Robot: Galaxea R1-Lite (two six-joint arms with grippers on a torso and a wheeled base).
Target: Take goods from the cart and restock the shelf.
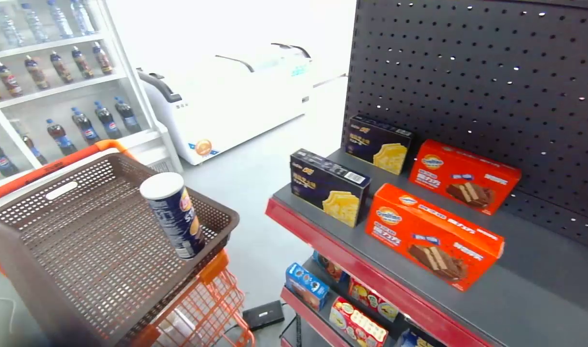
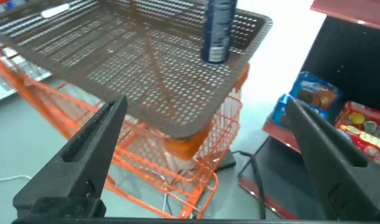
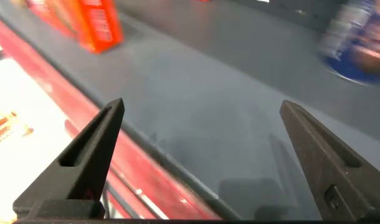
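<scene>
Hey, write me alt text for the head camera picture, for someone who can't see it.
A dark blue can with a white lid stands in the brown basket on an orange cart, at left. At right, a grey shelf holds two dark boxes and two orange boxes before a black pegboard.

Grey shelf (image 1: 540, 289) bears four boxes (image 1: 431, 236); cart basket (image 1: 82, 250) holds a can (image 1: 173, 214).

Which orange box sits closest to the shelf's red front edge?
The front orange box, just behind the shelf's red edge; the back orange box stands by the pegboard.
</scene>
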